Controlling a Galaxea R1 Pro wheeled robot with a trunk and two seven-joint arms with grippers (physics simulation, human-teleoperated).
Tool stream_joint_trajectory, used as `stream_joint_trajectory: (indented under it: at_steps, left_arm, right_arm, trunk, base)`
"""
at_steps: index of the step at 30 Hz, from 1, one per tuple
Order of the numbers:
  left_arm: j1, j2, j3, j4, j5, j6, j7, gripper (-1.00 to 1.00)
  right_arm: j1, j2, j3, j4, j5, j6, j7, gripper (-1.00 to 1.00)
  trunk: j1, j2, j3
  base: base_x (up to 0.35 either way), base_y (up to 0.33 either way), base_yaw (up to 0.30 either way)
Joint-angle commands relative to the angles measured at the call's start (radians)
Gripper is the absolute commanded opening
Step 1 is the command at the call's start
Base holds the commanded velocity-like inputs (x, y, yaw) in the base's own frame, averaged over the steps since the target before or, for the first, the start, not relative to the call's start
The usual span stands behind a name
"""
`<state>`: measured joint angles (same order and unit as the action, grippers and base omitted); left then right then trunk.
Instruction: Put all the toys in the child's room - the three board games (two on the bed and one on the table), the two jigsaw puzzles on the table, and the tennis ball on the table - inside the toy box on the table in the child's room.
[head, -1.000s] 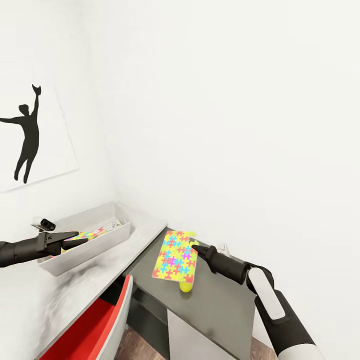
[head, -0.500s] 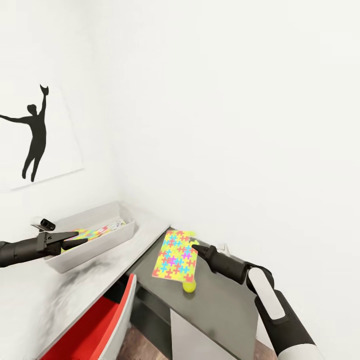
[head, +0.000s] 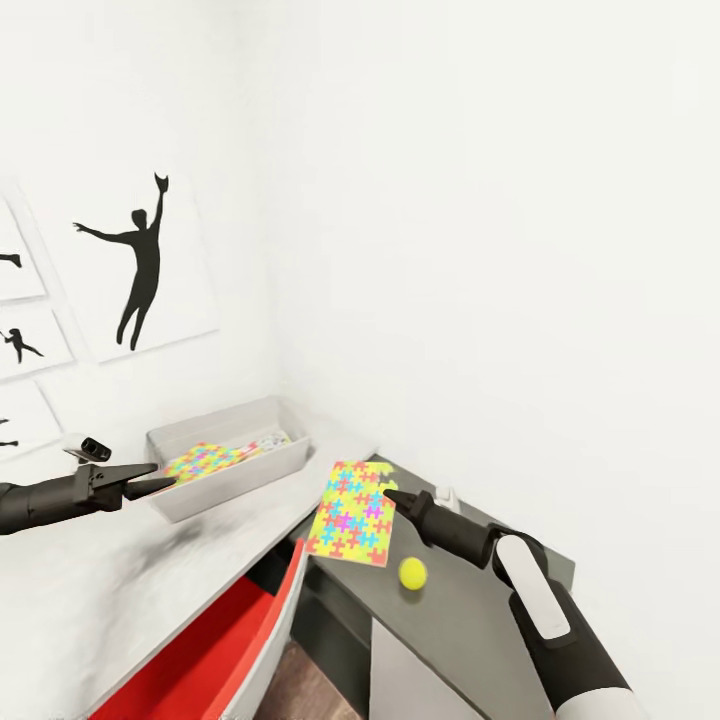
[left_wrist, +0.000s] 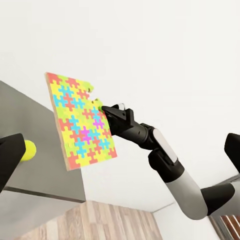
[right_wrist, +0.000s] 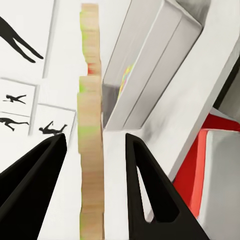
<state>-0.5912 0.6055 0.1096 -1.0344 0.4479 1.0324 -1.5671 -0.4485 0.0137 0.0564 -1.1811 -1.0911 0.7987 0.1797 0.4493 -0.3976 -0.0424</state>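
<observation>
Carrying the second jigsaw puzzle is the step in hand. The right gripper (head: 389, 494) has its jaws on either side of one edge of the flat wooden board made up of yellow, red, blue, green and pink jigsaw pieces (head: 350, 510). The right wrist view shows a sliver of gap beside each jaw. Even so, the left wrist view shows the board tilted and clear of the surface, so I judge it gripped. It hangs over the lower dark grey section of the tabletop (head: 470, 610), near the step up to the long pale grey-white desktop (head: 120, 570).

The shallow light grey toy box with sloping sides (head: 240, 478) sits on that pale desktop against the wall. 1 matching jigsaw-patterned board (head: 205, 460) already lies inside it. The small yellow-green tennis ball (head: 412, 572) rests on the dark section just beside the held board and is not yet collected. The left gripper (head: 150, 478) hovers near the toy box's near end with its jaws apart and empty.

Next, I judge, the right arm must swing the board across above the bin's rim, level it and let go, then return for the ball.

No brand, label or writing can be read, only black silhouette pictures (head: 140, 262) on the white wall.
</observation>
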Motion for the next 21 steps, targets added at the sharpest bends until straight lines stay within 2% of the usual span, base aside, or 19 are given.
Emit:
stream_joint_trajectory:
  at_steps: [1,14,21]
  left_arm:
    - [-0.001,0.000,-0.001,0.000,0.000,0.011,-0.004,1.00]
    - [-0.001,0.000,-0.001,-0.001,0.000,0.011,-0.004,1.00]
    - [-0.001,0.000,0.001,0.000,0.001,0.010,-0.004,1.00]
  right_arm:
    - [-0.001,0.000,-0.001,0.000,0.005,0.004,0.007,-1.00]
    - [-0.001,-0.001,-0.003,-0.068,0.005,0.004,0.005,-1.00]
    - [-0.001,0.000,-0.001,-0.069,0.005,0.004,0.002,-1.00]
  trunk:
    - [0.001,-0.002,-0.002]
    - [0.001,-0.002,-0.003]
    - [0.001,-0.002,-0.003]
  base:
    - [0.000,0.000,0.110]
    - [0.000,0.000,0.020]
    - [0.000,0.000,0.219]
